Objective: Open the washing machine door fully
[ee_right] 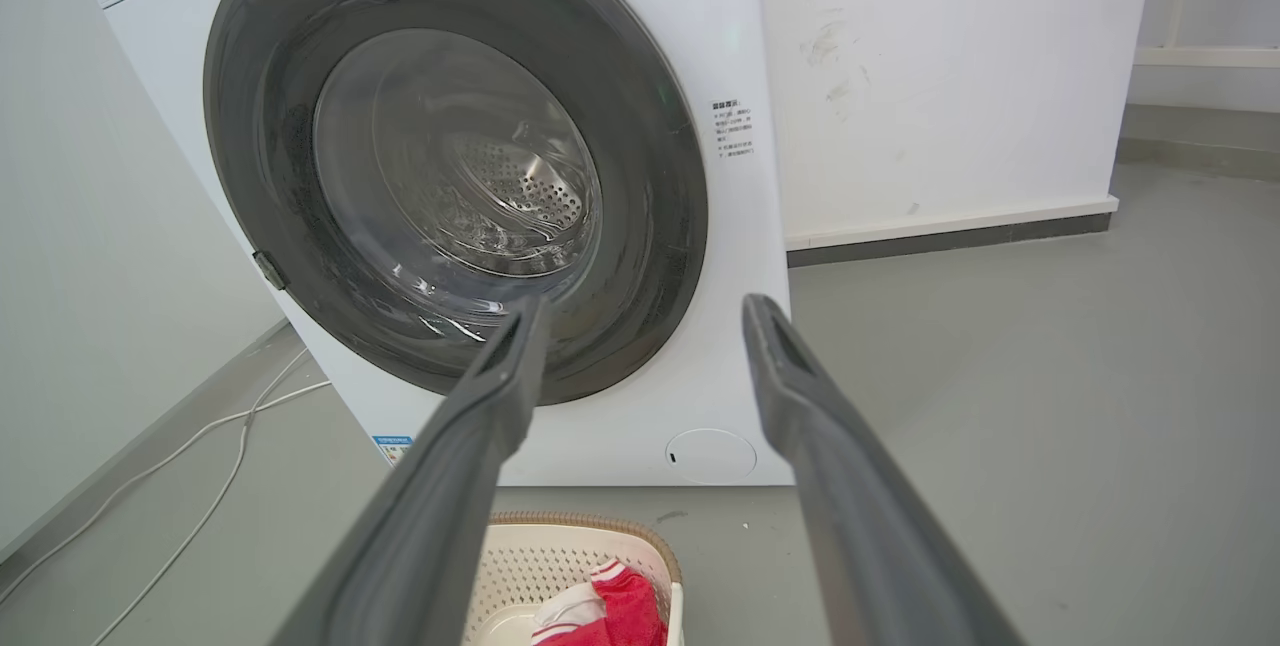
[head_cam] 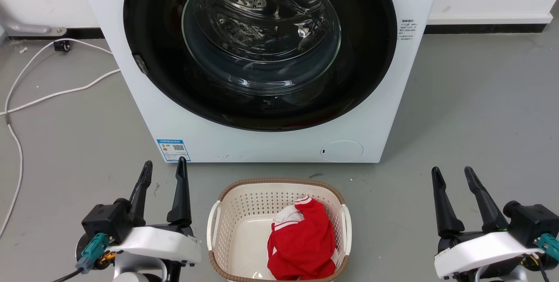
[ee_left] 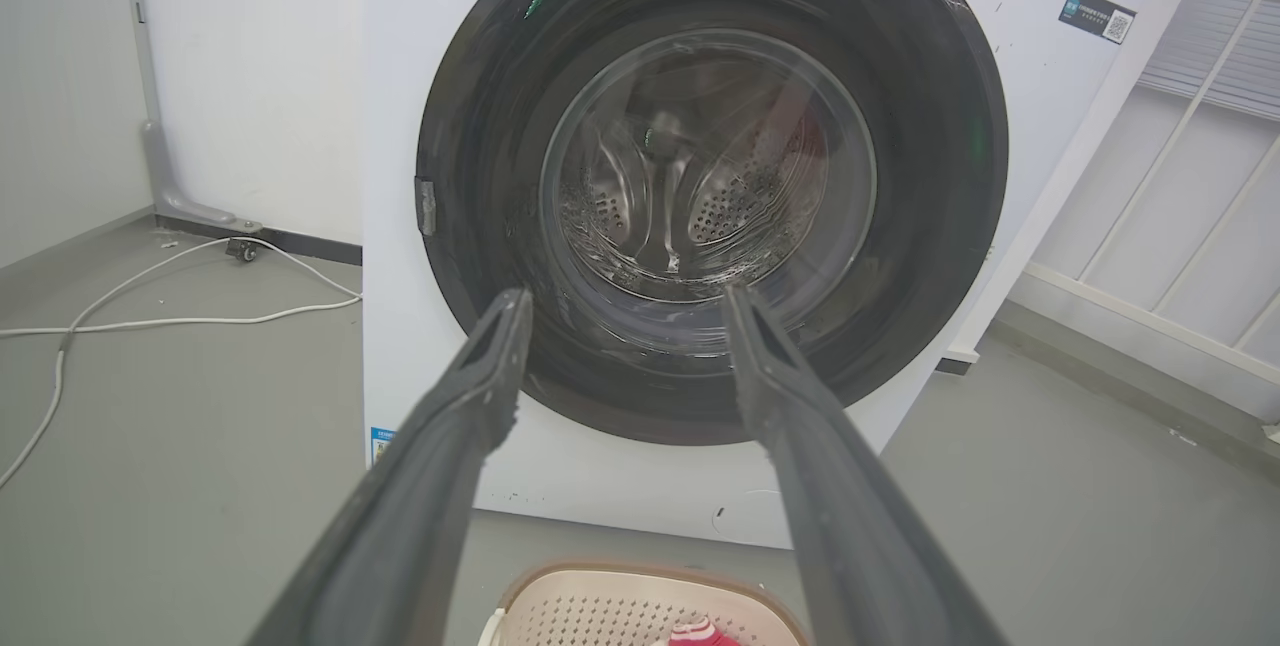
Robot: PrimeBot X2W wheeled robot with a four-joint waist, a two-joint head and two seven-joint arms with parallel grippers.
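The washing machine door is a large round door with a glossy black rim and a clear glass bowl, lying flat against the white machine. A small grey latch piece sits on its left rim. Steel drum holes show through the glass. My left gripper stands open at the lower left, well short of the machine. Open too, my right gripper is at the lower right, away from the door. The door shows beyond the left gripper, and the door beyond the right gripper.
A cream laundry basket with a brown rim sits on the grey floor between my grippers, holding a red and white garment. White cables trail over the floor left of the machine. A white wall stands behind.
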